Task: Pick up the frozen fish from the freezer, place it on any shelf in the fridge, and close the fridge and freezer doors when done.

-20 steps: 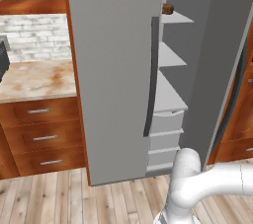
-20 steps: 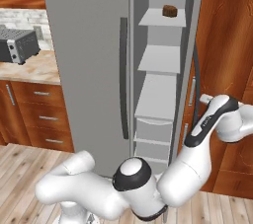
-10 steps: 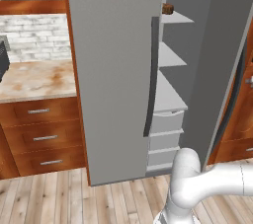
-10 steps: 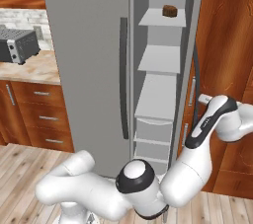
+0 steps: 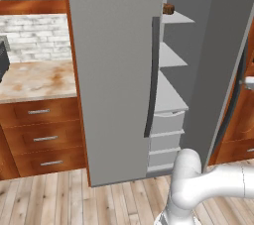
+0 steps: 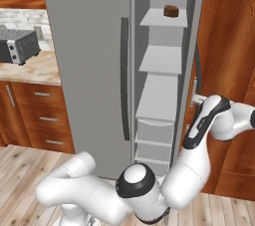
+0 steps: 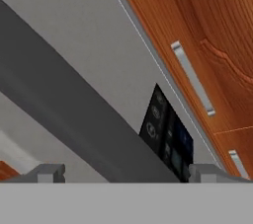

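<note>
Fish (image 6: 171, 11): we log it on the fridge's top shelf (image 6: 157, 20), door (image 5: 223, 65) open. Tool (image 7: 123, 172) released, fingers straddling the door's handle (image 7: 74, 114).

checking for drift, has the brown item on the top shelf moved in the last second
No. The brown item sits at the same spot on the top shelf in both base views.

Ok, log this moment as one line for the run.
phase: at open grey fridge door | pincer: open, at dark door handle | small brown item: top shelf | left grey door: shut
</note>
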